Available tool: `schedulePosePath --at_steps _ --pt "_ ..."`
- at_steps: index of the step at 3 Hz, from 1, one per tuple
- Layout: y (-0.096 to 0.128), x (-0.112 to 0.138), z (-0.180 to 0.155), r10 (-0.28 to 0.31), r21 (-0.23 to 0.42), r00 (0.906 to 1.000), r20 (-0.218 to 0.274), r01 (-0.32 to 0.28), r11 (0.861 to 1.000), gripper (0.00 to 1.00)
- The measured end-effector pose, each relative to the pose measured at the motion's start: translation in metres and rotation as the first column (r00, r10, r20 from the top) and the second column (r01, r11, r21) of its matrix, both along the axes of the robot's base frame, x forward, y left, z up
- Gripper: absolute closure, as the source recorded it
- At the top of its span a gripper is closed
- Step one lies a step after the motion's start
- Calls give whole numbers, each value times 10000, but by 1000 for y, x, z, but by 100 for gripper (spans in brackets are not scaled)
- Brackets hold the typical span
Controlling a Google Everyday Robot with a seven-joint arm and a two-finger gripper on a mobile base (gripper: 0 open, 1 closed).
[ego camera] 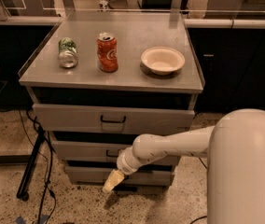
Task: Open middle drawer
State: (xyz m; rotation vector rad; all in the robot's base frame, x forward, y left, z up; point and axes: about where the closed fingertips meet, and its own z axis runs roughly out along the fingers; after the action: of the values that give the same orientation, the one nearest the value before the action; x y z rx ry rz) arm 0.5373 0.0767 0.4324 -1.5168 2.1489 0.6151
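Note:
The middle drawer (76,150) is the grey metal front between the taller top drawer (67,117) and the narrower bottom drawer (83,175). Its small black handle (111,152) sits at centre, partly covered by my white arm (170,146). My gripper (112,183) with its pale yellow tip points down and left. It hangs just below the middle drawer's handle, in front of the bottom drawer and above the floor. All three drawers look closed or nearly so.
On the cabinet top (132,80) lie a tipped green can (67,52), an upright red can (107,52) and a white bowl (163,59). A black stand leg and cables (34,167) are at the left. My white body (247,169) fills the lower right.

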Motion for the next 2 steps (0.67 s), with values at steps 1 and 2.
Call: schedulePosePath --at_steps 1,2 --pt "12 7 -8 301 -271 9993 241 -294 9992 0" --pt "14 12 -17 314 -250 9994 162 -310 9992 0"
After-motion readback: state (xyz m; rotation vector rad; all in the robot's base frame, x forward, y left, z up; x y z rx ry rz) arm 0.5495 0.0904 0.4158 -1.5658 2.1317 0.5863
